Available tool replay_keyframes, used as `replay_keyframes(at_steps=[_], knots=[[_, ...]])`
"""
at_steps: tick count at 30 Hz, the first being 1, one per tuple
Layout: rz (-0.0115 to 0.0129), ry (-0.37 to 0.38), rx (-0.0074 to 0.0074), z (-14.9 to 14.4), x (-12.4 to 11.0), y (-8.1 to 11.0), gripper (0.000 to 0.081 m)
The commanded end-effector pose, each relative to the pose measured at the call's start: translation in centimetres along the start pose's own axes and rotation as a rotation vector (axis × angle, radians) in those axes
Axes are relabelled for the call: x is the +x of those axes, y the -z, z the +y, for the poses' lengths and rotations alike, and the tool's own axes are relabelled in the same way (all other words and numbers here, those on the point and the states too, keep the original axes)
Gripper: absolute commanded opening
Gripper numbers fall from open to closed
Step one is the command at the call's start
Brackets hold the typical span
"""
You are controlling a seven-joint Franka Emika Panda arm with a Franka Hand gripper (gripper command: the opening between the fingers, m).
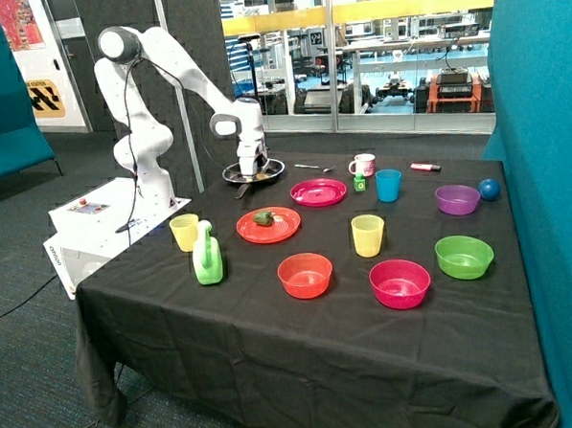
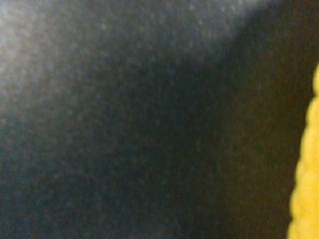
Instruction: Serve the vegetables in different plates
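Reaching down into the black pan at the table's far edge, the gripper hid its fingers in the outside view, so its opening could not be told. Well nearer the camera than the gripper, the green vegetable lay on the red plate; beside that, the pink plate sat bare. Through the wrist view, only dark pan surface and a cut-off edge of the yellow vegetable showed.
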State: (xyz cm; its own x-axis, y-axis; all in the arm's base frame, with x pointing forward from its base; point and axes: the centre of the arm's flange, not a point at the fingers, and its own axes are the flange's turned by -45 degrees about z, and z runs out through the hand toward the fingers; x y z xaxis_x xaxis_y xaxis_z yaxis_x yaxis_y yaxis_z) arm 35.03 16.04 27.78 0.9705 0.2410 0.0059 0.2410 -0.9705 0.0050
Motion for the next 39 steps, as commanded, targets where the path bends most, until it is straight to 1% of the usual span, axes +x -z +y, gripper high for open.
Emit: replay_keyframes(at_steps=[1,5,11,16,24,29,39], knots=[[-0.0058,0.054,0.0051,-0.4,0.7,3.3,0.0000],[-0.0057,0.093,0.0052,-0.7,1.0,5.0,0.0000],[-0.0055,0.143,0.0054,-0.8,1.5,6.9,0.0000],[-0.0055,0.151,0.0054,-0.4,2.8,8.1,0.0000],[-0.0056,0.112,0.0053,2.1,6.8,9.1,0.0000],[-0.0057,0.088,0.0052,3.9,9.5,9.2,0.0000],[-0.0058,0.057,0.0051,7.8,14.1,9.3,0.0000]])
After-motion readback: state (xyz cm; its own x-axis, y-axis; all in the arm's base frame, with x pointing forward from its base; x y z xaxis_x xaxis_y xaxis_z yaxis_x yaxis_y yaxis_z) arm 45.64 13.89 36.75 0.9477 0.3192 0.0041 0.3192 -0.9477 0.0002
